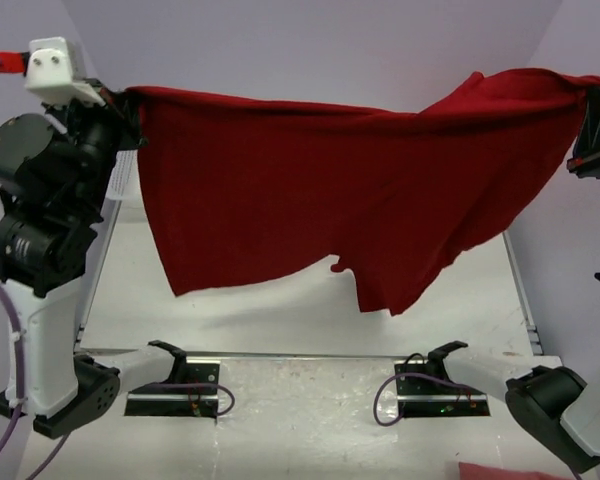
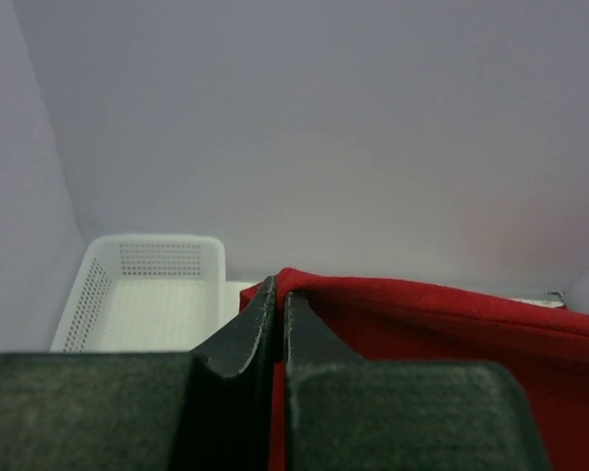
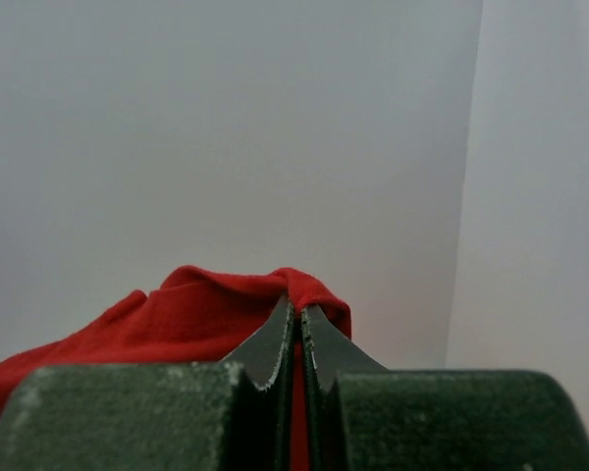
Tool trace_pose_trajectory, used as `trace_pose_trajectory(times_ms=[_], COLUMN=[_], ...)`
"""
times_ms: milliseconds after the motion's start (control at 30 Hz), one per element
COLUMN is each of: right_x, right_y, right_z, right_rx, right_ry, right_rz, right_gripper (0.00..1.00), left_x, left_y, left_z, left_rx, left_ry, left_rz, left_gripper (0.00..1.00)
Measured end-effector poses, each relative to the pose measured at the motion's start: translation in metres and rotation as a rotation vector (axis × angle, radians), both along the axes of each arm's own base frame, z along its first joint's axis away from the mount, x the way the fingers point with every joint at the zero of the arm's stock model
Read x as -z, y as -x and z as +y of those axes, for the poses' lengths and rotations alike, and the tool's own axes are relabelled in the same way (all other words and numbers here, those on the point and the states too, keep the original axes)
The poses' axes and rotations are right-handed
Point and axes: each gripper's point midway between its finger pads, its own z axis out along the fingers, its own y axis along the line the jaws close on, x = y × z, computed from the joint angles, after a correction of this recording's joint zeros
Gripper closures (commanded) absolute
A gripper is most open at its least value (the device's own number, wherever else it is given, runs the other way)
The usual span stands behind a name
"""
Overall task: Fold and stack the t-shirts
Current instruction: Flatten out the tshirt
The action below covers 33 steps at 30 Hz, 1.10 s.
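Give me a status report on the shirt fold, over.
Left fingers shut on red t-shirt; right fingers shut on its other end. Shirt hangs spread between both arms, not yet folded. White mesh basket beside left arm, not in the way.

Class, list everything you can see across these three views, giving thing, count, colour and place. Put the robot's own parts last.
t-shirt: one, dark red, hanging spread in the air between the two grippers, above the table
basket: one, white mesh, at the table's left side, beyond the left arm
cloth: one, reddish, at the near right edge, mostly cut off
table: one, white, below the t-shirt
left gripper: one, black, shut on the t-shirt's left end
right gripper: one, black, shut on the t-shirt's right end
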Motion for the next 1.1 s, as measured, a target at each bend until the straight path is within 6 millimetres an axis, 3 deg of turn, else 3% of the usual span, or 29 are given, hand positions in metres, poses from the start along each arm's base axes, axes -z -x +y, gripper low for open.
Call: trace_pose_trajectory(times_ms=[67,167,333,467,600,733,833,967,1100], right_x=[-0.002,-0.004,-0.004,0.021,0.052,0.053,0.039,0.019,0.002], right_y=[-0.007,-0.031,-0.105,-0.171,-0.213,-0.216,-0.207,-0.175,-0.116], right_z=[0.002,0.007,0.027,0.038,0.040,0.041,0.042,0.042,0.052], right_rx=[0.013,0.041,0.087,0.113,0.122,0.109,0.095,0.077,0.022], right_ry=[0.020,0.060,0.134,0.193,0.244,0.255,0.248,0.236,0.234], right_rz=[-0.017,-0.008,0.030,0.113,0.203,0.203,0.162,0.108,0.041], right_gripper=[1.00,1.00,1.00,1.00,1.00,1.00,1.00,1.00,1.00], left_x=[0.006,0.029,0.092,0.129,0.120,0.095,0.078,0.062,0.046], left_y=[-0.023,-0.071,-0.154,-0.197,-0.220,-0.219,-0.214,-0.196,-0.157], left_z=[-0.011,-0.028,-0.044,-0.028,0.006,0.036,0.041,0.030,0.025], left_rx=[0.011,0.008,-0.023,-0.072,-0.131,-0.157,-0.143,-0.083,-0.039], left_ry=[-0.010,-0.038,-0.101,-0.128,-0.123,-0.095,-0.083,-0.069,-0.050], left_rz=[0.023,0.099,0.261,0.351,0.329,0.266,0.218,0.180,0.148], left_gripper=[1.00,1.00,1.00,1.00,1.00,1.00,1.00,1.00,1.00])
